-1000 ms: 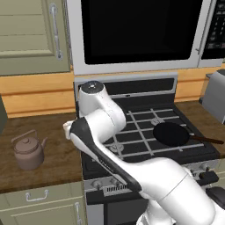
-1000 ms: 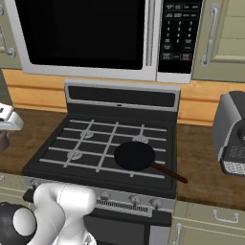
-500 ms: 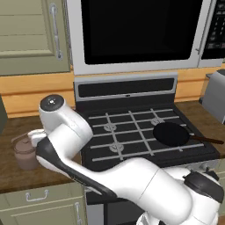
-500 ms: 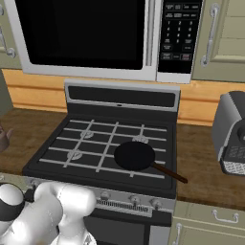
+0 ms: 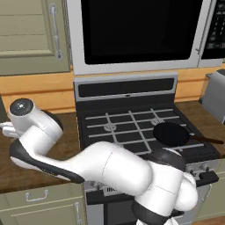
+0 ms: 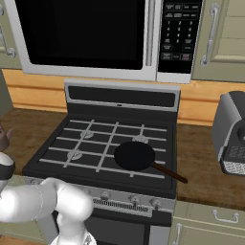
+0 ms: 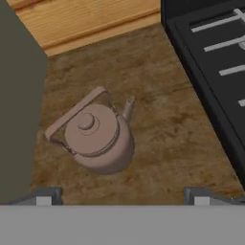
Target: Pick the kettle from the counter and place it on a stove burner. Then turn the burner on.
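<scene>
Hand view: kettle (image 7: 98,139) on counter (image 7: 162,129)

Arm (image 5: 110,169): glossy white rounded shells, fat tubular links. Dark grey to black bands at the joints. Round white end cap (image 5: 21,107) with grey centre disc. Finger tips (image 7: 44,196): small, grey, blocky.

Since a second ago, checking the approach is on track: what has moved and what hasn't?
The arm has swung left, off the stove and over the counter, with the open jaws now above the kettle. The kettle and frying pan stayed put; nothing is grasped yet.
</scene>
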